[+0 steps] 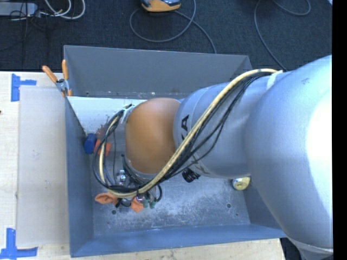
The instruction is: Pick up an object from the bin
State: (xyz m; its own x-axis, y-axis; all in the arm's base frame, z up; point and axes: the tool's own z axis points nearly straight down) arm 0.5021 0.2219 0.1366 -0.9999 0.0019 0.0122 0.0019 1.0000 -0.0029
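Orange scraps (104, 198) on bin (162, 236) floor, lower left, just beside gripper (129, 186) set deep, presumably to reach floor items. Claw state undeterminable: masked by orange cover (149, 134).

Black letter "A" (185, 124) on grey arm (255, 140); nothing else legible.

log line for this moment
arm: low in bin, left half | near wrist: blue piece, orange pieces | right floor: small round yellowish thing | pick: unconfirmed

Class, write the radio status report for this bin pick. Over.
Gripper low in bin, view's left. Orange bits beside it, nothing seen held. Blue piece near left wall.
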